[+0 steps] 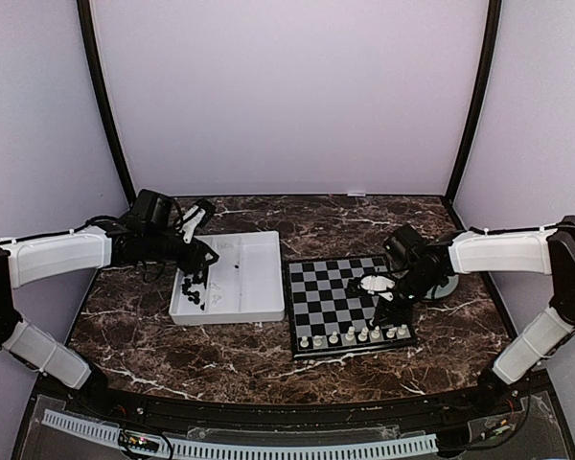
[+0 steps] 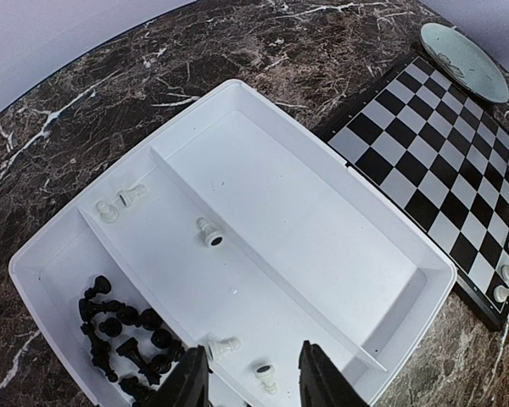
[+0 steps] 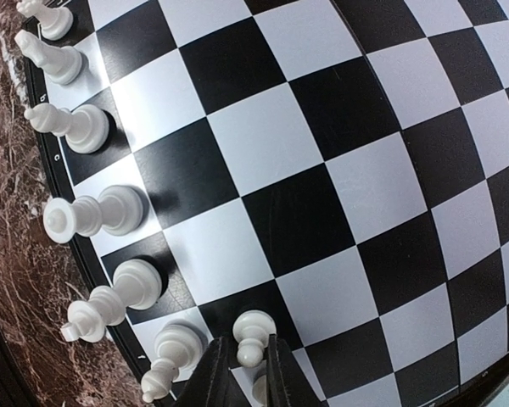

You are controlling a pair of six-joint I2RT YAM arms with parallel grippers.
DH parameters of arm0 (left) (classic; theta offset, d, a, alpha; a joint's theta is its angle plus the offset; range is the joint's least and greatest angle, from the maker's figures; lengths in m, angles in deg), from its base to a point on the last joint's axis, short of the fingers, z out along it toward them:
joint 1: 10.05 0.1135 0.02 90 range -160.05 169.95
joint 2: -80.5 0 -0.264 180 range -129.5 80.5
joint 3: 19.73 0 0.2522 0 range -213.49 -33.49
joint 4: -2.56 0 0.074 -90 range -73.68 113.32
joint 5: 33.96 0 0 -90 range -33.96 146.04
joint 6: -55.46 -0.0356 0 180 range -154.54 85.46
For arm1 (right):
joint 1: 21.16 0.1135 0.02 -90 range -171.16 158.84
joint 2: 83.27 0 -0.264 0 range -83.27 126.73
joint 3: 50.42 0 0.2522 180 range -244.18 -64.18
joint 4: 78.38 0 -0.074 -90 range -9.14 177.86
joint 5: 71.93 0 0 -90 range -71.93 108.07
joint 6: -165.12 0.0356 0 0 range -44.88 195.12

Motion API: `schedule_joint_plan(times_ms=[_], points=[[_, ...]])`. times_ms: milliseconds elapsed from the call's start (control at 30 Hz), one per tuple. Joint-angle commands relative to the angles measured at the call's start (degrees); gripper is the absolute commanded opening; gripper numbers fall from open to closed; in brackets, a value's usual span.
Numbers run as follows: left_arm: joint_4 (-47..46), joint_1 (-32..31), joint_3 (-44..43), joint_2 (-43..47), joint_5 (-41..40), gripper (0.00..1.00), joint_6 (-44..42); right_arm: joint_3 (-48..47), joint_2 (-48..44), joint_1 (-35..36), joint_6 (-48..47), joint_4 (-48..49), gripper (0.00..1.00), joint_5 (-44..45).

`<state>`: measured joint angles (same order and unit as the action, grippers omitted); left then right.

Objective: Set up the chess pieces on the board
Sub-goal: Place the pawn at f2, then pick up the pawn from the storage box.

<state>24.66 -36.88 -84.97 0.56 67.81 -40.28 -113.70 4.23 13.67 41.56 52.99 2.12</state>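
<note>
The board [image 1: 326, 287] is set right of centre on the counter [image 1: 220, 345], with white pieces [image 1: 356, 334] lined along its near edge. A white pawn [image 3: 253, 332] is flanked by the right pincer [image 3: 248, 346]; whether it is clamped cannot be told. The left pincer [image 2: 253, 354] is held apart over the tray [image 2: 322, 246], where black pieces [image 2: 123, 335] are heaped.

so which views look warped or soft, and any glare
Right wrist: strong fisheye, the board squares bulge and the white pieces along its edge lean outward, all sharp. Left wrist: milder bend in the white tray, sharp, no glare. Top external: evenly lit, white pieces tiny and soft.
</note>
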Motion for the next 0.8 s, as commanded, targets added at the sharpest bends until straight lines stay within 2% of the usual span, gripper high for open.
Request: schedule_joint_plan(times_ms=[0,267,433,600,767], points=[[-0.25,0.29,0.19,-0.03,0.98,0.38,0.17,-2.24,-0.93,0.06,-0.13,-1.77,0.2,-0.07],[-0.09,0.29,-0.86,-1.42,-1.17,0.38,2.56,-7.89,-2.0,-0.3,0.44,-4.38,0.22,-0.52],[2.63,0.29,-4.12,-4.3,-6.82,0.37,9.75,-11.56,-1.57,-1.48,1.59,-4.5,0.23,-2.26],[2.52,0.3,-7.1,-8.58,-10.82,0.35,16.9,-11.45,-2.28,-4.54,4.96,-1.32,0.24,-6.0],[2.91,0.31,-12.25,-14.59,-9.13,0.31,17.66,-8.58,-4.14,-6.88,8.77,2.76,0.25,-9.26]])
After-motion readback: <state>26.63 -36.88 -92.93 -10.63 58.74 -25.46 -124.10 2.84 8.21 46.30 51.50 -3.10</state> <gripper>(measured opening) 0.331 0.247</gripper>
